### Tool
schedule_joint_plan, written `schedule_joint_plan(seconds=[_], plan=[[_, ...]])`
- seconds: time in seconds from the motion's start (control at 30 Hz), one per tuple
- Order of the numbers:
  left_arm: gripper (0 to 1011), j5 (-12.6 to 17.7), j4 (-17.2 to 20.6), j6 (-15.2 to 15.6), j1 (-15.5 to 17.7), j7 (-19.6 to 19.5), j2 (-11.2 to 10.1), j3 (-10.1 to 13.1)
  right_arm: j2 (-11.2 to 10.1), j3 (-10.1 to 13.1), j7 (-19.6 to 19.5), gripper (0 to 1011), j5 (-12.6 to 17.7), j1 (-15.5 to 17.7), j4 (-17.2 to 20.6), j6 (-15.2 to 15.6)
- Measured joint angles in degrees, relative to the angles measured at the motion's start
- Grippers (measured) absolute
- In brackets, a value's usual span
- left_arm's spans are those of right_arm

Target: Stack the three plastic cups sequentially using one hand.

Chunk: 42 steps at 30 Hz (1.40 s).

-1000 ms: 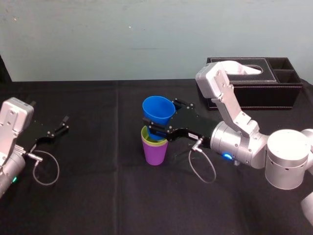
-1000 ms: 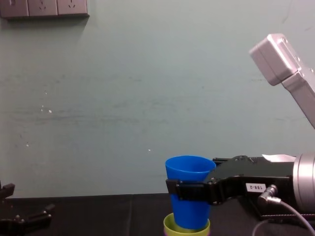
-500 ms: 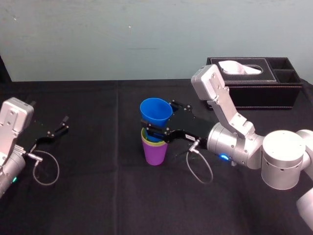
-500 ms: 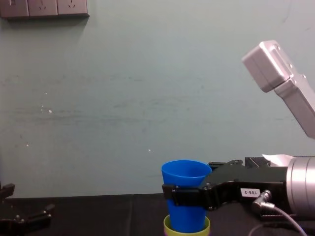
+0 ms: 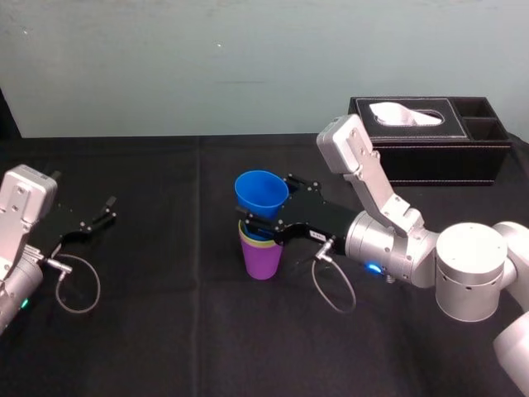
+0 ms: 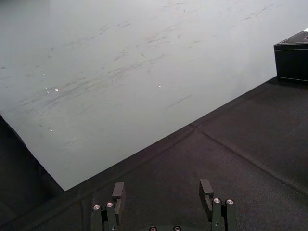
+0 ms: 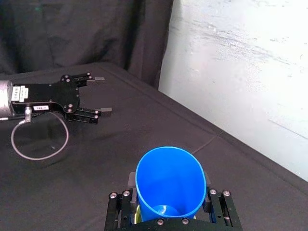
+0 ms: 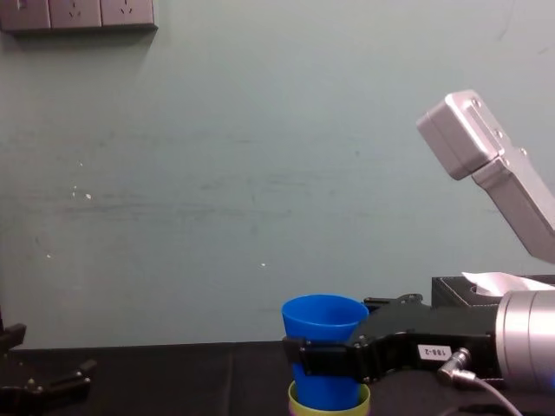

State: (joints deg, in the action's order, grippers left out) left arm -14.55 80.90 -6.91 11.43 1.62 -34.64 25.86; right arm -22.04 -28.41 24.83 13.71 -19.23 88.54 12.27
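Black cloth (image 5: 165, 331), teal wall (image 5: 165, 66); hand (image 5: 266, 207) grips blue cup (image 5: 261, 192).

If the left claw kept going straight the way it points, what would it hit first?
Probably nothing nearby: the left gripper points over bare black table toward the wall; the cup stack stands off to its side.

On the chest view I make out a small white label (image 8: 432, 353) on the right gripper (image 8: 316, 355), reading roughly "188-2". The white labels (image 7: 19, 93) on the left gripper (image 7: 102, 94) are too small for me to read.
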Motion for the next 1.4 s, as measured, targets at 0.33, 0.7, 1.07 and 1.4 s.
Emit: schedule_joint_plan(seconds=[0.33,0.7,1.07,1.4], plan=[[1010,0.0,0.0,0.0,0.0,0.0,0.0,0.0,0.4,0.0,0.2,734,0.0,0.1,-0.8,0.0],[1010,0.0,0.0,0.0,0.0,0.0,0.0,0.0,0.3,0.1,0.2,735,0.0,0.1,-0.8,0.1],[1010,0.0,0.0,0.0,0.0,0.0,0.0,0.0,0.3,0.1,0.2,915,0.0,0.2,-0.7,0.1],[1010,0.0,0.0,0.0,0.0,0.0,0.0,0.0,0.3,0.1,0.2,1003,0.0,0.2,-0.7,0.1]])
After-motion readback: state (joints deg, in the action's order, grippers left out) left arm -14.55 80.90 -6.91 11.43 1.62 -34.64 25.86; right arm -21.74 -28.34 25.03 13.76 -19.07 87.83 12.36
